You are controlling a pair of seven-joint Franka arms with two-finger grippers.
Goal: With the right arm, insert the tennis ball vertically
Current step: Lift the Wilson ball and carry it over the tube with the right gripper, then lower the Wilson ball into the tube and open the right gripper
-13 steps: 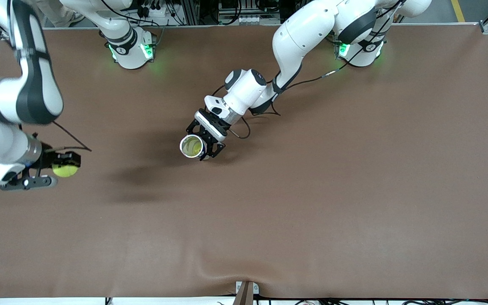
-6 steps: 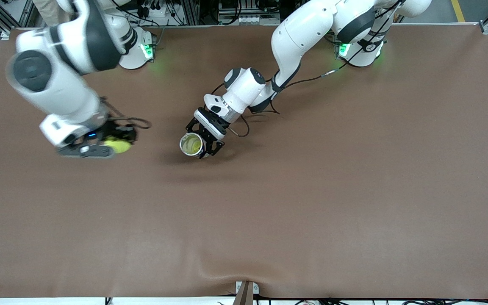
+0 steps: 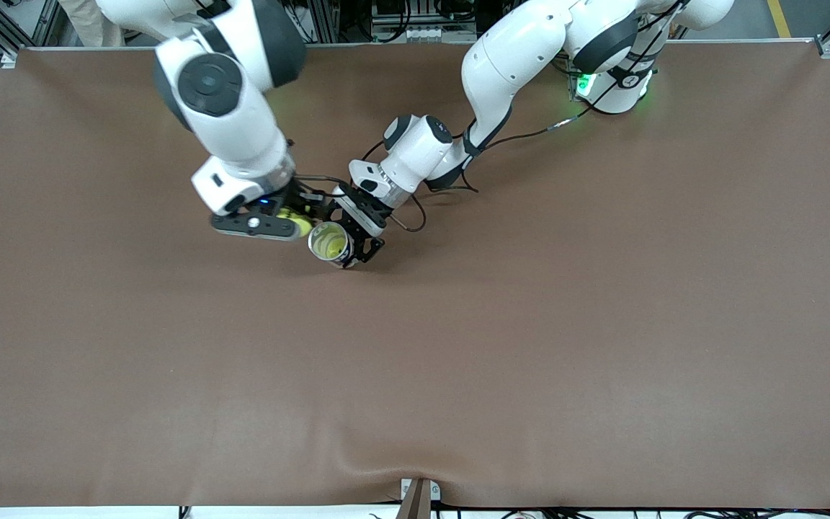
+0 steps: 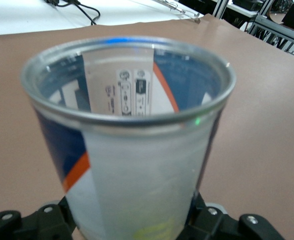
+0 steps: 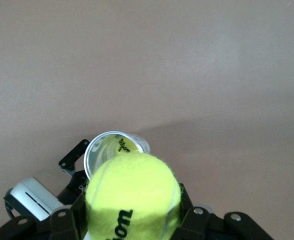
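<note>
A yellow tennis ball [image 3: 292, 218] [image 5: 132, 192] sits between the fingers of my right gripper [image 3: 291, 222] [image 5: 132, 217], which is shut on it. The ball hangs just beside the rim of a clear tube can [image 3: 329, 244] [image 4: 132, 145] [image 5: 110, 146], toward the right arm's end of the table. The can is held tilted above the table with its open metal-rimmed mouth angled up. My left gripper [image 3: 351, 244] [image 4: 134, 227] is shut on the can's lower body. Something yellow shows inside the can.
The brown mat [image 3: 530, 324] covers the whole table. Both arm bases stand along the edge farthest from the front camera. A cable [image 3: 415, 216] loops by the left wrist. A small bracket [image 3: 418, 494] sits at the nearest edge.
My right arm has swung the tennis ball from the right arm's end of the table in toward the can. The left gripper and can have hardly moved.
</note>
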